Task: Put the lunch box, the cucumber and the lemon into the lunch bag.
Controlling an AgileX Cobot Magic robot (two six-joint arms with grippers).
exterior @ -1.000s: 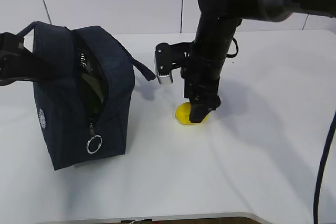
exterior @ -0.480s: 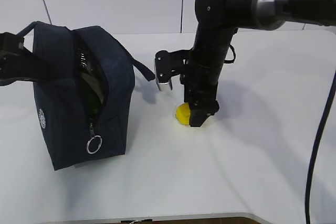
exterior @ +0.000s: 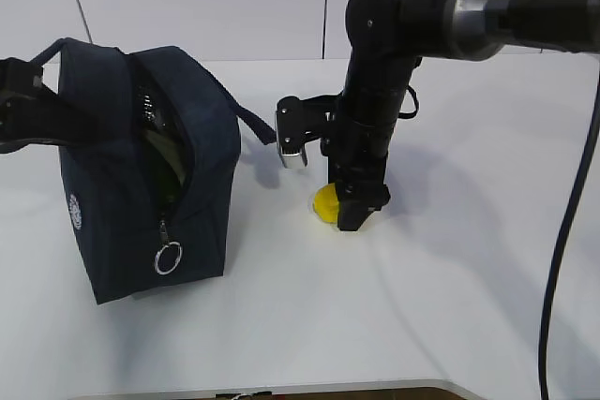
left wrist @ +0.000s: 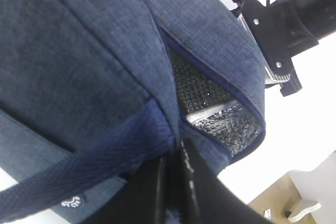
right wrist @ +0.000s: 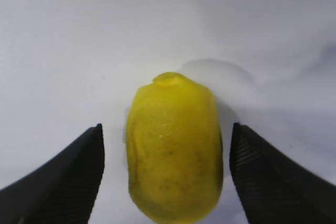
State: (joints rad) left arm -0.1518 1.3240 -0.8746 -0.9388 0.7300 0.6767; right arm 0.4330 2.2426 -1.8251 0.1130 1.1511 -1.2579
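My right tool (right wrist: 168, 182) stands with its black ribbed fingers (right wrist: 68, 182) apart on either side of the small bright yellow oval lemon (right wrist: 173, 156), gaps visible on both sides. The lemon's skin is dimpled, with a nub at its far end, and it lies on the white counter (exterior: 450, 269) at frame centre, mostly hidden by the arm in the exterior view. My left tool (left wrist: 173, 182), lower middle of its own view, is pinched together on the boxy dark navy fabric lunch bag (exterior: 112, 185) at frame left. The bag's zipper is open; silver quilted lining (left wrist: 220, 124) shows, but I can't make out the contents.
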